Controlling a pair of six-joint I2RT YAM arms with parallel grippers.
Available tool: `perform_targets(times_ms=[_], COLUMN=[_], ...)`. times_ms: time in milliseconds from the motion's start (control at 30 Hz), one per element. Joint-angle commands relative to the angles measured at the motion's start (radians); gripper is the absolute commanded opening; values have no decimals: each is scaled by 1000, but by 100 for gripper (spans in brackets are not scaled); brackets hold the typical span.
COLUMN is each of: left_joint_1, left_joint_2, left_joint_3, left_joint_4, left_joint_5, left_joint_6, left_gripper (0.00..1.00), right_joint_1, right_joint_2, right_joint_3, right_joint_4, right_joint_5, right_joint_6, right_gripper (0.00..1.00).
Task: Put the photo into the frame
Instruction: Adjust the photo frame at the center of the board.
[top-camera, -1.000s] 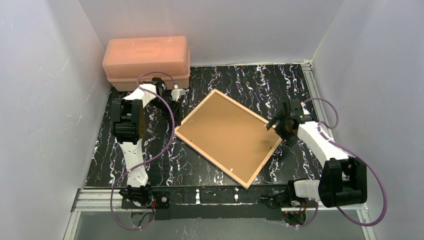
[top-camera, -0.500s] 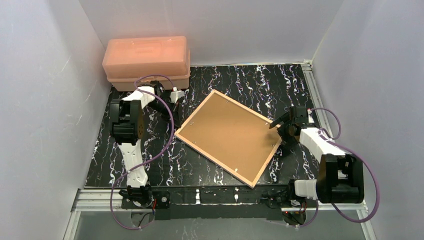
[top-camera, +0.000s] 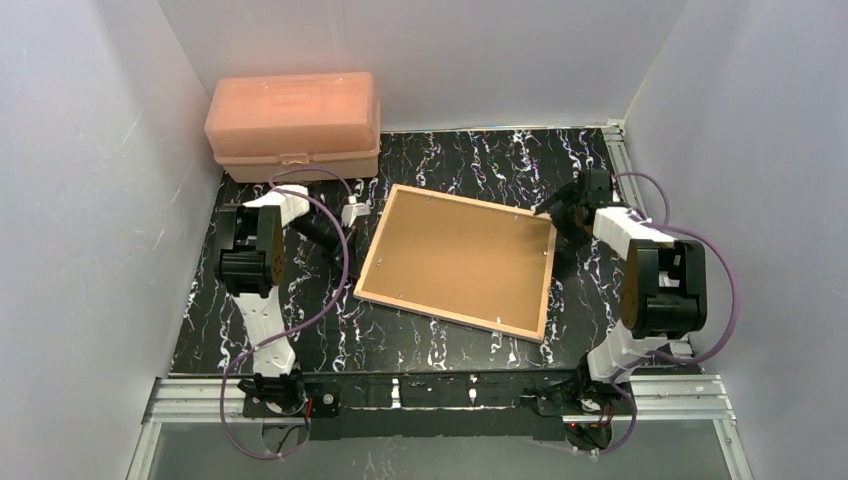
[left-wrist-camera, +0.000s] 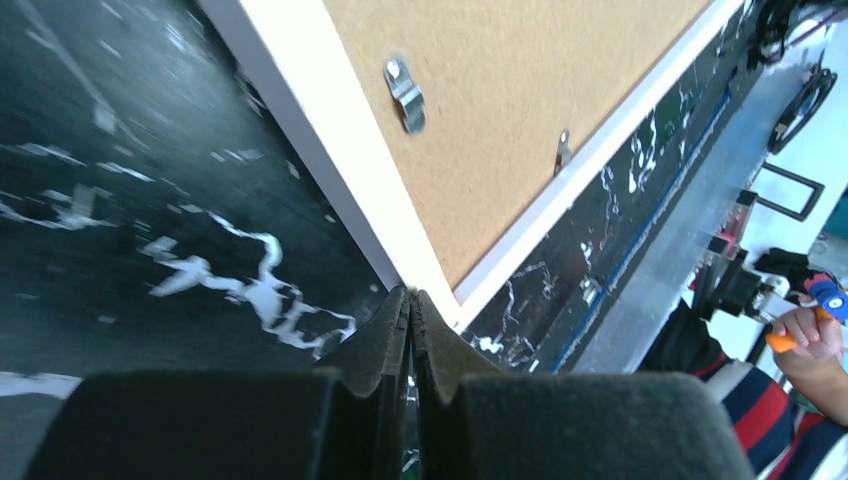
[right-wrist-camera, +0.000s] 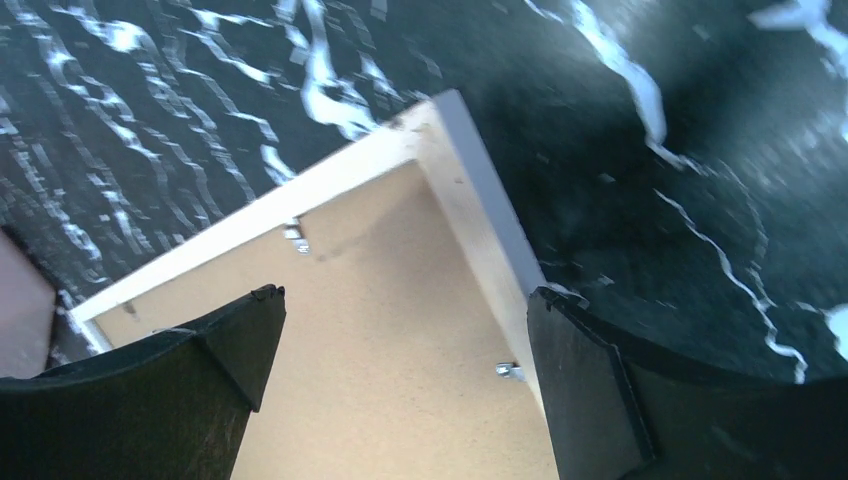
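So the frame (top-camera: 455, 262) lies back-up mid-table (top-camera: 470, 155), clips (left-wrist-camera: 404, 92) exposed, probably for opening it. Left gripper (top-camera: 352, 213), jaws pressed together on nothing, sits beside its left edge. Right gripper (right-wrist-camera: 400, 300) hangs spread wide over its far-right corner. Photo isn't visible.

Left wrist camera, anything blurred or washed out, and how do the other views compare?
Left wrist: the white edge of the frame is washed out, and the shut fingers of the left gripper look soft. Right wrist: the marbling of the table is smeared. Top external: even light, sharp.
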Motion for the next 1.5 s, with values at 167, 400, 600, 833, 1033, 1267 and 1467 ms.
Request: perform_targets(times_ms=[167, 400, 600, 833, 1033, 1267, 1467], left_joint_1=[5, 16, 17, 17, 19, 44, 47], left_joint_2=[-142, -67, 6, 51, 60, 13, 18], left_joint_3=[-76, 10, 41, 36, 19, 4, -1], left_joint_4=[-32, 82, 154, 172, 173, 186, 200], left_joint_5=[42, 129, 101, 88, 47, 43, 18], left_joint_6=[-51, -278, -377, -371, -350, -343, -338], left_gripper=[7, 8, 11, 12, 14, 17, 22], right_joint_1=[52, 342, 558, 675, 771, 802, 808], right_joint_2=[-29, -94, -19, 125, 246, 311, 347], right_joint_3=[243, 54, 51, 87, 153, 203, 233], right_joint_4=[-142, 134, 319, 477, 536, 567, 551], right_joint_5=[119, -46, -56, -109, -126, -121, -109], right_joint_6=[-125, 77, 194, 308, 365, 395, 418], right_gripper=[99, 99, 98, 96, 95, 95, 94])
